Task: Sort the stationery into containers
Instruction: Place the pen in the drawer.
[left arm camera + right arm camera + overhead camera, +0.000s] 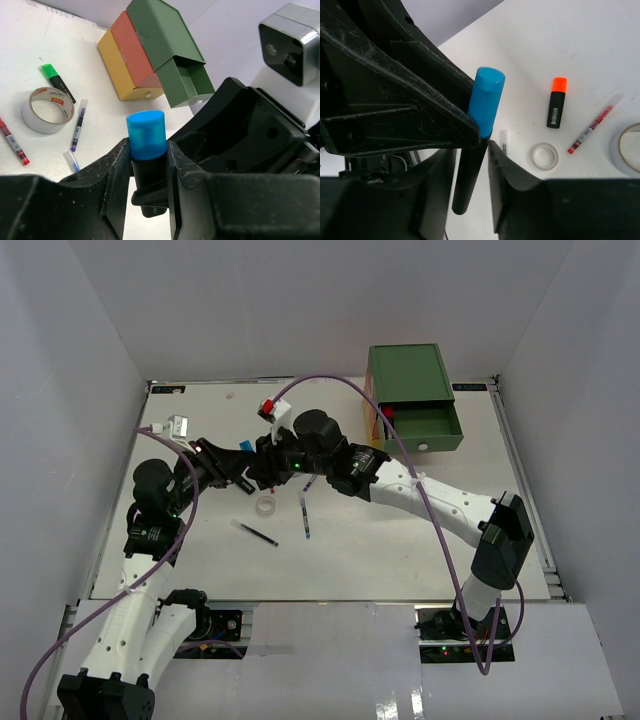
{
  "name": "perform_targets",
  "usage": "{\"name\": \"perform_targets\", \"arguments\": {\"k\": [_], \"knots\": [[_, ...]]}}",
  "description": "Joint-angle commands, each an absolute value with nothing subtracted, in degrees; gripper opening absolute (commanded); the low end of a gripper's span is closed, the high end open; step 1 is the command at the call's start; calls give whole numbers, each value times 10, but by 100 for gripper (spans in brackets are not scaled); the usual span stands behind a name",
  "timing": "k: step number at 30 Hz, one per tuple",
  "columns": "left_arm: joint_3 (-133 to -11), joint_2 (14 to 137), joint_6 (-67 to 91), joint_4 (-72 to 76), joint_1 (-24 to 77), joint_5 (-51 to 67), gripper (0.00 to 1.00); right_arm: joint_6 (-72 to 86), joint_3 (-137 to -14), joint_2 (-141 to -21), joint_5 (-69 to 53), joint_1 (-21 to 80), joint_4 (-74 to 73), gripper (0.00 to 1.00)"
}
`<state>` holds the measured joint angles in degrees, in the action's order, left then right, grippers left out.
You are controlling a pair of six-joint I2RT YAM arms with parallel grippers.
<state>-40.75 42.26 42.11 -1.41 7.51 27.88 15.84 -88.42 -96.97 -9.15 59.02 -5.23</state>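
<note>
While both arms are meeting over the middle of the table, the left gripper is clamping the blue-capped highlighter. Its fingers are pinching just under the cap.

The right gripper is gripping the same marker from the opposite side, jaws pressing the black barrel below the cap. The marker is hanging between the two, above the table surface.

The drawer unit is standing at the far right of the table. The green drawer is sitting pulled out; the orange drawer and yellow drawer are sitting shut.

Lying loose on the white top:
- large tape roll
- small whitish roll
- green-capped highlighter
- orange-capped highlighter
- red pen
- thin dark pen and bluish pen, both near the small roll in the overhead view
</note>
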Motion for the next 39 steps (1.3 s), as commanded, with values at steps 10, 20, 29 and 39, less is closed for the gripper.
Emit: {"name": "perform_targets", "arguments": {"k": [10, 20, 29, 39], "knots": [[-402, 418, 398, -9, 80, 272, 60, 170, -876, -954, -40, 594, -59, 13], [-441, 445, 378, -81, 80, 166, 98, 235, -794, -887, 67, 529, -88, 8], [-453, 531, 300, -171, 78, -5, 98, 329, -717, -758, 98, 367, -76, 10], [-404, 547, 279, -163, 78, -62, 98, 409, -658, -671, 177, 218, -67, 18]]}}
